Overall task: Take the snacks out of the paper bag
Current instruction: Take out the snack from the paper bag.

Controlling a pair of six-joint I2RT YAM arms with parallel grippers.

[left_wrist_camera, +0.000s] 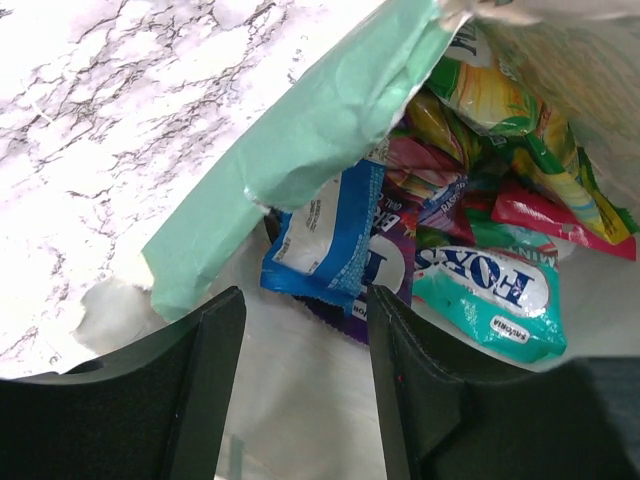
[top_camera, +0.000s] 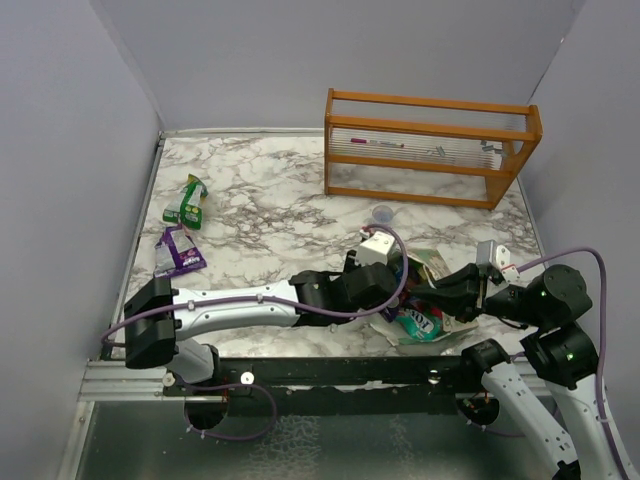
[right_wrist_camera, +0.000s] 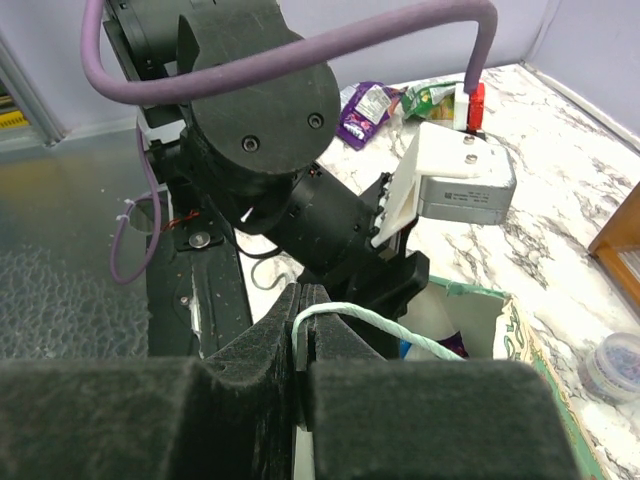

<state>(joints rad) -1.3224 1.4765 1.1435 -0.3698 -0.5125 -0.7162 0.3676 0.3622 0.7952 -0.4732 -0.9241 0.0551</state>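
My right fingers (right_wrist_camera: 250, 400) clamped the string handle (right_wrist_camera: 345, 315) of the paper bag (left_wrist_camera: 300, 150); my left fingers (left_wrist_camera: 200, 400) stood apart at its mouth, best lowered squarely astride the blue packet (left_wrist_camera: 325, 235).

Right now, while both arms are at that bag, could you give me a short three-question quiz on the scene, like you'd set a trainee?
1. True or false: the right end effector is shut on the thin white string handle of the pale mint-green paper bag.
2. How many glossy snack packets lie on the left of the white marble table, clear of the bag? A) none B) two C) five
3. Fill in: the left end effector stands ___ at the bag's mouth, gripping nothing.
Key: 1 true; 2 B, a green packet and a purple packet; 3 open.
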